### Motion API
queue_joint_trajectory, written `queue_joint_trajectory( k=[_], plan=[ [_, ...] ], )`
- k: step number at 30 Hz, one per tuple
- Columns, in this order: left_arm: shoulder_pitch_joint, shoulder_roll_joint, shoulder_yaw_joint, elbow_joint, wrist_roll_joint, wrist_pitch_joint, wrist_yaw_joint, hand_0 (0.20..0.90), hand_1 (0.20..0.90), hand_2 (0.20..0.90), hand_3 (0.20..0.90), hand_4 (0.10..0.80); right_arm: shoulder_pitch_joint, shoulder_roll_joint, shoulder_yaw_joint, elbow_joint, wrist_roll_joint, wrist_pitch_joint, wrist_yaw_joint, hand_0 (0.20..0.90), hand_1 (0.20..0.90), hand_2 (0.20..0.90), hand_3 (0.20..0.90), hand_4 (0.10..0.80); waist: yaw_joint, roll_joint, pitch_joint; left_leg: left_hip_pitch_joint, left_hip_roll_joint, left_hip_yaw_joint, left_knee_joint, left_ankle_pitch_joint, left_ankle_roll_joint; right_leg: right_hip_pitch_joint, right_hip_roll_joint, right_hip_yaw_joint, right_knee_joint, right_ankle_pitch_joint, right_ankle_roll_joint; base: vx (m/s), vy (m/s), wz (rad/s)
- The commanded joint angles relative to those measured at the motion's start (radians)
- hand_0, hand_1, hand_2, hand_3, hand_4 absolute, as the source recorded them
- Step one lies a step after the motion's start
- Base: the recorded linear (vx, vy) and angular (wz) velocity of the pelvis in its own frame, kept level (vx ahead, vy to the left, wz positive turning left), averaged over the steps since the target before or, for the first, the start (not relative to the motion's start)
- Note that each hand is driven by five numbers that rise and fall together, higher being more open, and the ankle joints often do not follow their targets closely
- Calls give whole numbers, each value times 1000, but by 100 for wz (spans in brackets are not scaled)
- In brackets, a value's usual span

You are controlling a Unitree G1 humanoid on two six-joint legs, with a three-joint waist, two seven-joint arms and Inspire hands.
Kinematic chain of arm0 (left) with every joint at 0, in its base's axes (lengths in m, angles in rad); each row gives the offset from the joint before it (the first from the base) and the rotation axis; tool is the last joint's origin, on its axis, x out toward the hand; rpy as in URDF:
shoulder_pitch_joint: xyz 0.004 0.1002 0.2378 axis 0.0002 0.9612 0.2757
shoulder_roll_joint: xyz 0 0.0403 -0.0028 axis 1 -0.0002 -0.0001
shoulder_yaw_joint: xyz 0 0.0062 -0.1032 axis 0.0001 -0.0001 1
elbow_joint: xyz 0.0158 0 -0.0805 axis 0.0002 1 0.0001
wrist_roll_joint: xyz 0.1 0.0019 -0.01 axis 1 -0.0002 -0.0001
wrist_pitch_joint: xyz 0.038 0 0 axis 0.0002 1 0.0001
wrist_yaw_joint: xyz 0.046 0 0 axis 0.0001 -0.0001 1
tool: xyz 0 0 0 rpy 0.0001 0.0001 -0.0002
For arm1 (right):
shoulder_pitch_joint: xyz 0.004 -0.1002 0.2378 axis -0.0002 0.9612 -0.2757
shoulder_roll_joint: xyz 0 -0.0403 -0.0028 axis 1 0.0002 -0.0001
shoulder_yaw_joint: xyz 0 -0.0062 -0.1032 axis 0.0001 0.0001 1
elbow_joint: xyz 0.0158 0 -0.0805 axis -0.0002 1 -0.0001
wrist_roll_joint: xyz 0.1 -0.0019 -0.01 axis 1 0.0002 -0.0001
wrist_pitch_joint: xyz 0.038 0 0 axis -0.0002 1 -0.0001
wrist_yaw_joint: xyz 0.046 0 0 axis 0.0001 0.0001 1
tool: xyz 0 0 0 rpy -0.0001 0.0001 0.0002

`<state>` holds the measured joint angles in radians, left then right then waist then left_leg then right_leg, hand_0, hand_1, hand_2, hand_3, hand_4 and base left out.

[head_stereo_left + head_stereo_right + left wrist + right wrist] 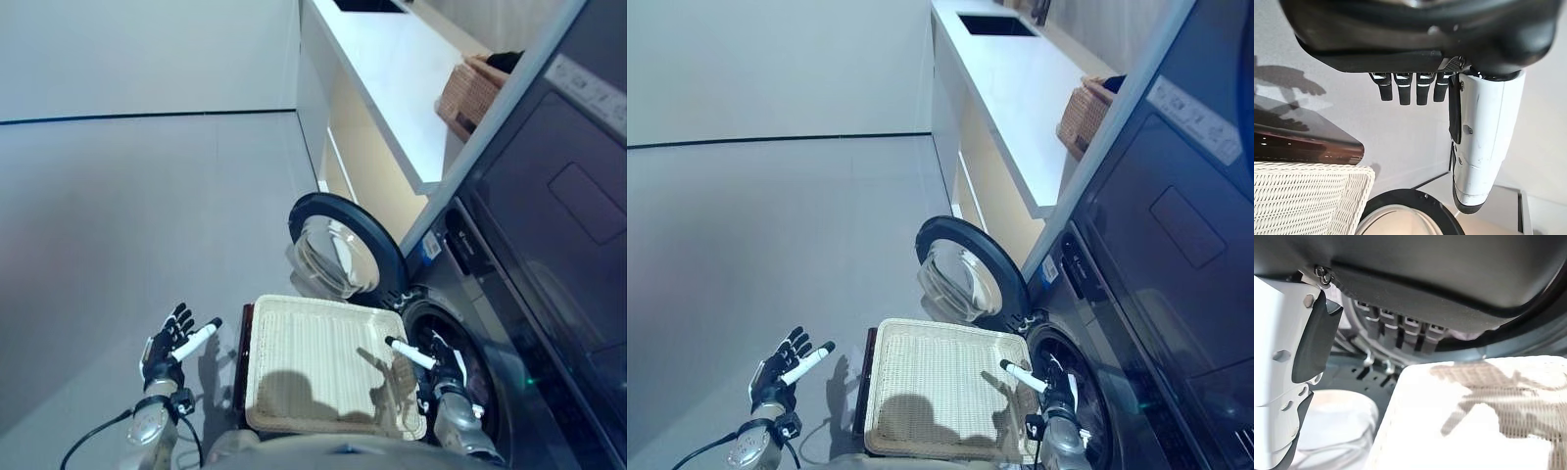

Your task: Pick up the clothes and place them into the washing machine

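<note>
The white wicker basket [323, 362] is seen empty, both the left hand [174, 343] and right hand [431, 364] are held open with nothing, and pale cloth can be glimpsed in the washing machine [470, 382] drum at three o'clock, so the loading is judged essentially done.

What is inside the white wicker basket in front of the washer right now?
Nothing visible: the white wicker basket shows only bare weave and shadows. Its near edge is in view. Both robot hands, left and right, hold nothing.
</note>
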<state>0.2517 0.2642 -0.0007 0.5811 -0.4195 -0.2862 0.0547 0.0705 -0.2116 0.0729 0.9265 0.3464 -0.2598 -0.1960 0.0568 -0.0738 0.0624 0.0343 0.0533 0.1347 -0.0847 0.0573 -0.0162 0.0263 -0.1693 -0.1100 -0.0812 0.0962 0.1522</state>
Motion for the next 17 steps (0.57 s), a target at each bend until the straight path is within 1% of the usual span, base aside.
queue_joint_trajectory(
  k=[1, 4, 7, 17],
  plan=[
    [-58, 11, 35, 9, 42, -64, 10, 900, 900, 900, 900, 800, -16, -36, 21, -66, -115, -44, -27, 900, 900, 900, 900, 800, -3, 22, -35, -19, 31, -27, -3, 22, -66, -37, 7, -39, 39, 23, 17, 0, 0, 0],
    [-67, 8, 24, 20, 51, -64, 15, 900, 900, 900, 900, 800, -24, -24, 40, -26, -138, -35, -35, 900, 900, 900, 900, 800, -4, 22, -39, -14, 31, -25, -3, 22, -65, -31, 5, -41, 36, 27, 18, 0, 0, 0],
    [-67, 9, 26, 18, 48, -66, 15, 900, 900, 900, 900, 800, -25, -26, 63, -39, -159, -32, -31, 900, 900, 900, 900, 800, -2, 22, -41, -6, 29, -25, -3, 21, -64, -23, 5, -42, 34, 29, 19, 0, 0, 0],
    [-48, -2, 31, 18, 42, -61, 8, 900, 900, 900, 900, 800, -13, -24, 56, -48, -144, -29, -23, 900, 900, 900, 900, 800, 3, 17, -47, 12, 32, -18, -3, 16, -64, -4, 5, -44, 28, 26, 19, 0, 0, 0]
  ],
)
